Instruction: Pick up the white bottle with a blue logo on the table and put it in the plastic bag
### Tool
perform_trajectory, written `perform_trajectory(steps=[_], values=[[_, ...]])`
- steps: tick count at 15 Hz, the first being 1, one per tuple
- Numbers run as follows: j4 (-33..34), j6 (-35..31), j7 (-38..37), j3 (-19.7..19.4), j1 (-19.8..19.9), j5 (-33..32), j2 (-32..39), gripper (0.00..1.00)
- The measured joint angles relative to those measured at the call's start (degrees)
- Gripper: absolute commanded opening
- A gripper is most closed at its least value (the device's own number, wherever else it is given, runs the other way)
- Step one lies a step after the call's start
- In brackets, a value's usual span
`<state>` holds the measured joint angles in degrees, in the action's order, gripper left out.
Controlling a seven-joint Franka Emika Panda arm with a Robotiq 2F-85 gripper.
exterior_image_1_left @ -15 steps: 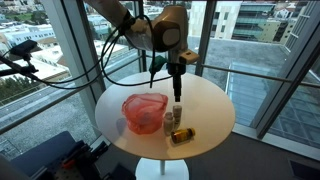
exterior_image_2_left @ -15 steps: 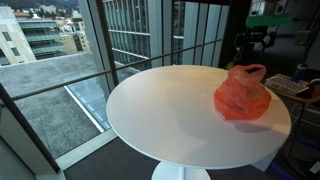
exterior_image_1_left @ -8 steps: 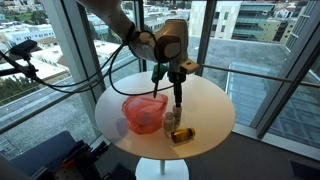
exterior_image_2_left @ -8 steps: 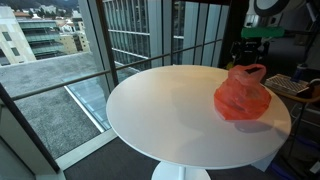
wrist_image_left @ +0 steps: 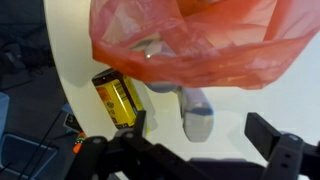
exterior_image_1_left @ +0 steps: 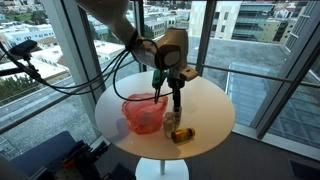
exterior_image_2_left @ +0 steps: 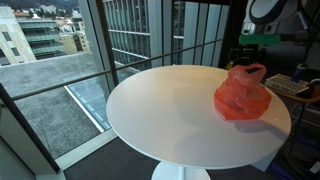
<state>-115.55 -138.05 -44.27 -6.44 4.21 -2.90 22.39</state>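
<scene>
While the arm (exterior_image_1_left: pixel 125 30) reaches in from the upper left in an exterior view, the red plastic bag (exterior_image_1_left: pixel 145 112) sits on the left half of the round white counter (exterior_image_1_left: pixel 215 105) with its mouth gaping upward. Just right of the bag the claw (exterior_image_1_left: pixel 177 97) hangs pointing straight down, close to the bag's right edge. Below it and a little further right, a yellow bottle (exterior_image_1_left: pixel 182 134) lies on its side near the counter's front rim.

Seen from the wrist, the yellow bottle (wrist_image_left: pixel 118 98) lies slanted at the left, close to the counter's edge (wrist_image_left: pixel 75 95). Just right of it, not touching, the white bottle (wrist_image_left: pixel 197 112) stands on the counter, outside the bag. Its upper end is veiled by the translucent hem of the red plastic bag (wrist_image_left: pixel 200 40), which fills the top of the picture. Its logo is too blurred to make out. The claw (wrist_image_left: pixel 195 150) is spread wide and grips nothing; its dark fingers (wrist_image_left: pixel 285 145) stand at the bottom of the picture, with the white bottle lined up in the gap between them.

From the opposite side, the bag (exterior_image_2_left: pixel 243 92) rests toward the right of the counter (exterior_image_2_left: pixel 160 110) and hides the bottles.
</scene>
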Motion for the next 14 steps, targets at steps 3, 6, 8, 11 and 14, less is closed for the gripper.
perform_trajectory(steps=[3,6,8,11,14], values=[[0.6,0.0,0.1,-0.2,0.0,0.0,1.1,0.89],[1.4,0.0,0.1,-0.4,-0.1,0.0,2.2,0.59],[1.9,0.0,0.1,-0.5,-0.3,0.0,2.8,0.40],[2.3,0.0,0.1,-0.7,-0.6,0.0,3.3,0.19],[2.6,-0.2,0.1,-0.9,-0.7,0.0,3.3,0.10]])
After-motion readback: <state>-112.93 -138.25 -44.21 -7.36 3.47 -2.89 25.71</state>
